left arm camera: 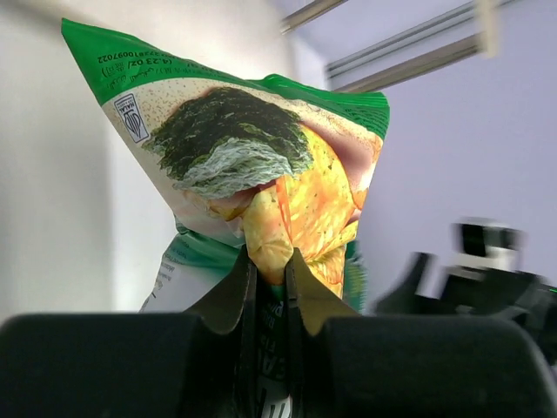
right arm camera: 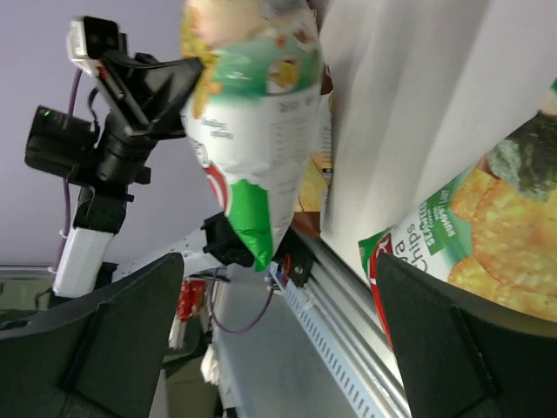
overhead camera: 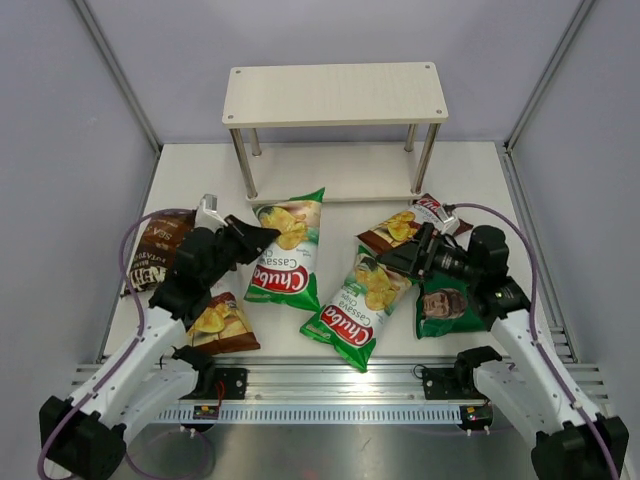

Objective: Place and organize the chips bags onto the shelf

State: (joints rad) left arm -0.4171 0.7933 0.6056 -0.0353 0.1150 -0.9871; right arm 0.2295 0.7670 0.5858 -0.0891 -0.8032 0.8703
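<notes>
One bright green Chuba bag [overhead camera: 288,255] hung pinched by the middle of its front in left tool [overhead camera: 262,238] — right tool [overhead camera: 392,260] spread wide; empty.

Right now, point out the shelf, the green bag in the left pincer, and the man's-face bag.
shelf [overhead camera: 335,93]: top external view, middle of the top board.
left green Chuba bag [left arm camera: 296,192]: left wrist view, chip picture on its front.
man's-face bag [overhead camera: 441,301]: top external view, the printed face.
</notes>
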